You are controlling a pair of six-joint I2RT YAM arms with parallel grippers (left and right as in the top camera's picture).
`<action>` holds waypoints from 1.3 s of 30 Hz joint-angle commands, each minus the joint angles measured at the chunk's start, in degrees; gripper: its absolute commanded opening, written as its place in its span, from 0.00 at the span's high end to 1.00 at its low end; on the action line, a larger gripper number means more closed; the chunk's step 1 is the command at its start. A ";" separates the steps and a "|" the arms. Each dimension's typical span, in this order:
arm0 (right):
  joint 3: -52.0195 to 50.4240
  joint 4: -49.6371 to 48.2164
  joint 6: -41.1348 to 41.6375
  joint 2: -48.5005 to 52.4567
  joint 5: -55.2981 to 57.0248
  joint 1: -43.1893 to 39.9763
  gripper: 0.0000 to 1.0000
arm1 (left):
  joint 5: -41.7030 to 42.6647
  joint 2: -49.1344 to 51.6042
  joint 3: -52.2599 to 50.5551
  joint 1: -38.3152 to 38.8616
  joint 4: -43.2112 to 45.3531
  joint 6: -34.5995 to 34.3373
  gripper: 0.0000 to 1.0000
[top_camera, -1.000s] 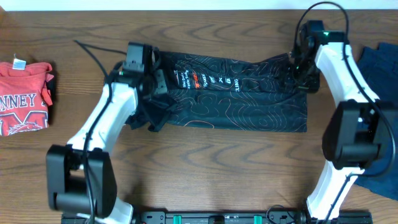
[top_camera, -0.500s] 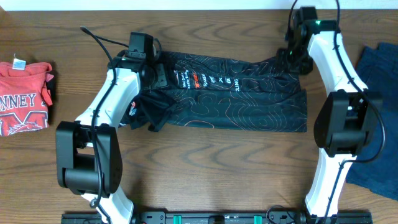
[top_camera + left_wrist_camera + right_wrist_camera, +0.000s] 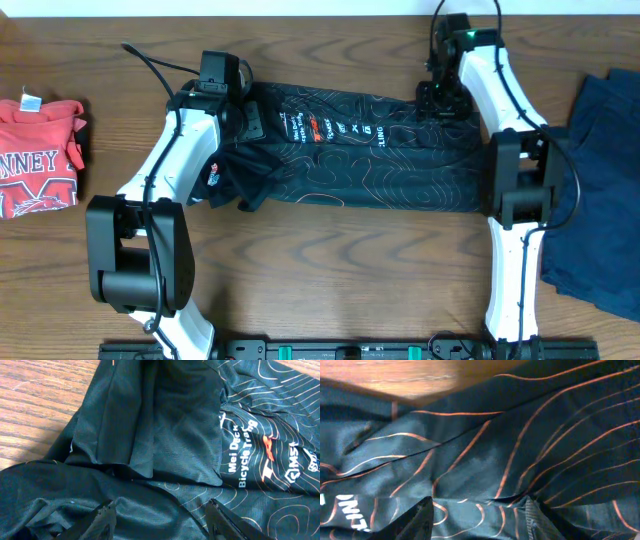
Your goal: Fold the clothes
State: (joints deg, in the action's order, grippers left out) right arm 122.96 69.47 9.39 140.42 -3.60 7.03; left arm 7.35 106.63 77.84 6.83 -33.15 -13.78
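Jersey (image 3: pixel 400 165) lies just beneath the left fingers (image 3: pixel 103 522) and right fingers (image 3: pixel 418 521), both pairs spread open, gripping nothing

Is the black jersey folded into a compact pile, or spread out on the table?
Mostly spread. The black jersey lies as a long band across the table; only its left end is bunched, one flap doubled over.

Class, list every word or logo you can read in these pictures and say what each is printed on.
"Mei Deck Bicycle Tra…", cut off: jersey, left wrist view.
"MS…", cut off at the edge: jersey.
"NNEY" over a big "M": red shirt, start out of frame.
Jersey's other logos and the shirt's neck tag: too small to read.
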 commanded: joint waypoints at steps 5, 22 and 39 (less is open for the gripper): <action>0.85 0.44 0.96 -0.66 0.61 -0.90 0.39 | 0.17 0.59 1.60 -0.28 -0.24 0.90 0.40; 0.85 4.85 3.85 -0.66 2.05 -8.17 0.29 | 0.15 0.59 1.60 -0.28 -0.63 0.90 0.40; 0.85 -2.49 6.47 -0.61 1.84 -5.88 0.56 | 0.15 0.59 1.60 -0.28 -0.66 0.96 0.40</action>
State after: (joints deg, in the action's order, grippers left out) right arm 123.07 67.64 14.48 140.40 -1.74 1.04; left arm 7.35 106.63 77.84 6.83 -33.61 -13.45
